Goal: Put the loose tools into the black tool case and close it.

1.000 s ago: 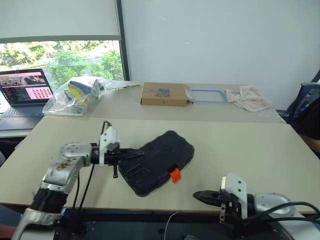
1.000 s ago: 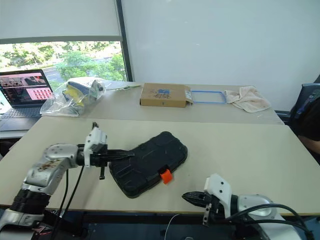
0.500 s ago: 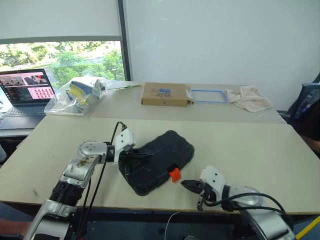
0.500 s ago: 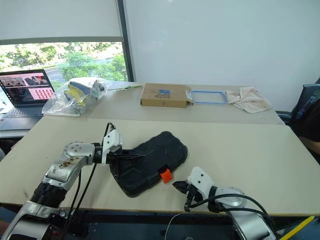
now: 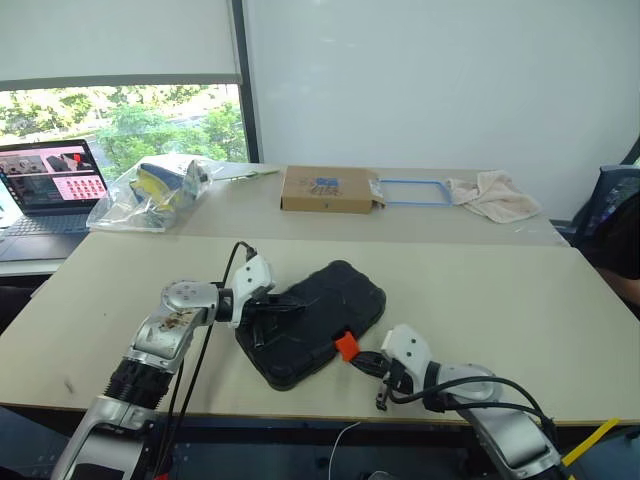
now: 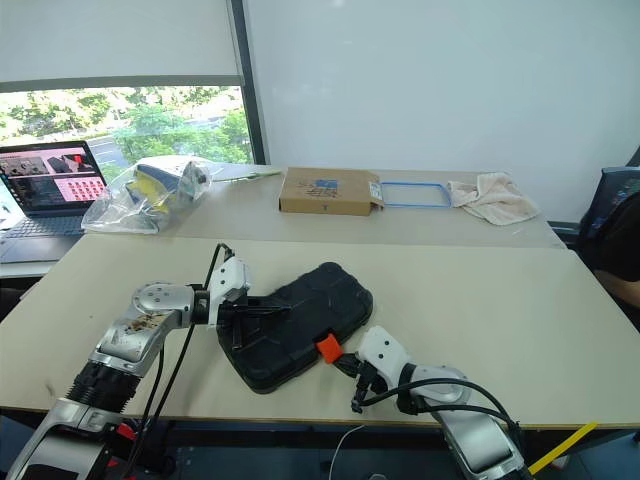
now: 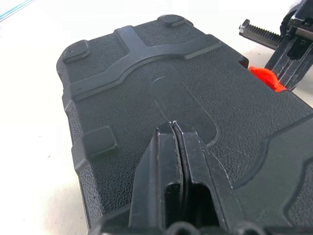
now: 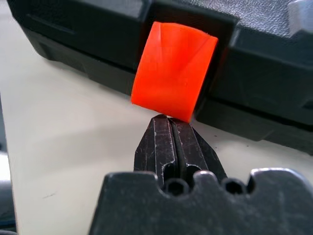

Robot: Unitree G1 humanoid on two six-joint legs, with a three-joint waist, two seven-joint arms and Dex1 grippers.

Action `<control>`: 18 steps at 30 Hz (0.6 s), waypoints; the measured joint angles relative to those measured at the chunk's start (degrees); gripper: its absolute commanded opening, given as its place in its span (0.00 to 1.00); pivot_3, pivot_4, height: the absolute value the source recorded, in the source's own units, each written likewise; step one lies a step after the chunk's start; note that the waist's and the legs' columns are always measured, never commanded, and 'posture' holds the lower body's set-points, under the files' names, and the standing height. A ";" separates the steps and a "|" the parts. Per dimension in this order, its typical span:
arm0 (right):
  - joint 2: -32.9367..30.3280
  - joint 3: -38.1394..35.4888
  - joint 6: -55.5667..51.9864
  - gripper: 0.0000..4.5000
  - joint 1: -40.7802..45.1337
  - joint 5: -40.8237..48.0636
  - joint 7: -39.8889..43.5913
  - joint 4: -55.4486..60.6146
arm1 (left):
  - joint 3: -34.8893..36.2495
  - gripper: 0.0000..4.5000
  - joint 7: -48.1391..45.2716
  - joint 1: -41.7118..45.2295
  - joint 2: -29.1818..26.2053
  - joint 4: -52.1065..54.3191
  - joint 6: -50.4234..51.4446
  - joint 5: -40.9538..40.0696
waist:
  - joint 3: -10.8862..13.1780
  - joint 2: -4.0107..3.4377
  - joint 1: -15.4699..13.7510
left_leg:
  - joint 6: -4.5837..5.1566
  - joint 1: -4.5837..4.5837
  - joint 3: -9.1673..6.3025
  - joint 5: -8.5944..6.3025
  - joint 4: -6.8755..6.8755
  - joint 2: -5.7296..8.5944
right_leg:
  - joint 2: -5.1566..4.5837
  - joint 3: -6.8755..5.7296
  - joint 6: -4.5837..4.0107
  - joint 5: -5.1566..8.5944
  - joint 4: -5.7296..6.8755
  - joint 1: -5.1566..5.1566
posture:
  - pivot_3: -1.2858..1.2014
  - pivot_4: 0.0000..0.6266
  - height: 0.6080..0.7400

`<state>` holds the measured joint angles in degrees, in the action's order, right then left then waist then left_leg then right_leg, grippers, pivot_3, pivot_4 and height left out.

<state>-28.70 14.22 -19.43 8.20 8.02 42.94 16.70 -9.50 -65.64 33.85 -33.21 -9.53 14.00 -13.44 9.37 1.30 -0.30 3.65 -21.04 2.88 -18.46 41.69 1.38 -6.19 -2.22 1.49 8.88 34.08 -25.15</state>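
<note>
Since a second ago the right gripper (image 8: 172, 120) has come in from the near table edge to the front of the black tool case (image 5: 320, 315), and the left gripper (image 7: 172, 126) has slid further in over the lid from the case's left end. The case itself lies where it lay, shut, slantwise on the near table (image 5: 480, 290).

Right gripper: its two black fingers are pressed together with nothing between them, and their tips sit just under the lower edge of the orange latch (image 8: 173, 71), touching it or very nearly so. The latch juts out from the front wall of the case, straight ahead of those fingertips.

Left gripper: fingers likewise pressed together and empty, lying low on the textured lid, pointing across it toward the latch side. Whether the tips press on the lid or just skim it cannot be told. From the left wrist view the right gripper shows beyond the far edge of the lid, beside the latch.

Well beyond both grippers, on the far table, lie a flat cardboard box (image 5: 330, 188), a blue frame (image 5: 415, 192), a crumpled cloth (image 5: 493, 195), a clear plastic bag (image 5: 155, 190) and an open laptop (image 5: 45, 185).
</note>
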 measured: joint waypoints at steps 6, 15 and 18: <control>-0.46 0.39 -1.06 0.00 2.04 -0.01 1.60 -1.24 | 0.15 0.02 0.40 -0.29 0.00 0.08 -0.08 0.05 | 0.00 0.00 0.13 | 0.00 0.01 0.00 0.00 0.00 0.00 | 0.00 0.00 -0.01 0.00 0.00 0.01 | 0.52 0.24 1.00; -6.43 -1.22 -3.63 0.00 0.04 1.56 5.73 1.16 | -0.34 0.02 0.73 -0.92 0.00 0.74 -1.04 0.14 | -0.06 -0.07 0.06 | 0.05 0.03 0.00 -0.03 0.00 0.00 | -0.01 0.00 -0.01 0.00 -0.02 0.04 | 0.52 0.24 1.00; -8.30 -2.87 -3.87 0.00 -1.98 3.33 7.14 3.15 | -0.35 0.02 0.75 -0.93 -0.06 0.55 -1.37 0.17 | -0.09 -0.14 0.04 | 0.08 0.03 0.01 -0.05 -0.02 0.00 | -0.02 0.01 -0.01 0.00 -0.02 0.04 | 0.52 0.24 1.00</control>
<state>-37.01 11.35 -23.30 6.22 11.34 50.08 19.85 -9.85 -64.89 32.92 -33.27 -8.98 12.62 -13.27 9.28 1.16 -0.27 3.73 -21.01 2.88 -18.51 41.67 1.37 -6.21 -2.21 1.48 8.87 34.06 -25.11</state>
